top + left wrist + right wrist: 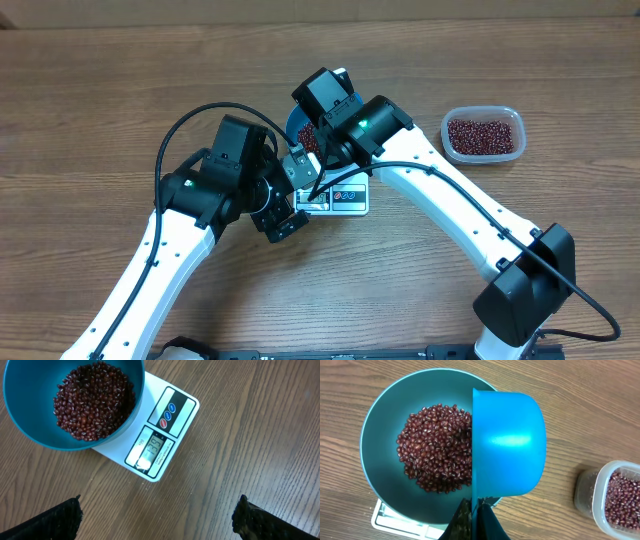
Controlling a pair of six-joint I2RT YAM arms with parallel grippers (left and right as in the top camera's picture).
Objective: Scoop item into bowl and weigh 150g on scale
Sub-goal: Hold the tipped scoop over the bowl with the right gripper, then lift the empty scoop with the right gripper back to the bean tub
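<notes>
Right gripper (pixel 475 522) is clenched on the handle of the scoop (pixel 507 450), jaws tight together at 6 o'clock in its wrist view. Scoop: smooth, glossy blue plastic, rounded back toward the camera, straight edge on its 9 o'clock side. It sits over the 3 o'clock half of the bowl (pixel 377 435).

Left gripper (pixel 159 510) is released, jaws spread wide with nothing between them, above the wood-grain table (pixel 260 435).

Beans (pixel 437 447): tiny, dark red-brown, shiny, in a loose grainy heap in the bowl bottom.

Bowl: round, deep, teal, smooth wall, sitting on the scale (pixel 172 415).

Scale: flat, white, square, rounded corners. Display and three round buttons show at the bowl's 4 o'clock in the left wrist view; digits too small to trust.

More beans fill a clear rounded tub (pixel 483 134), apart at the bowl's 3 o'clock overhead.
</notes>
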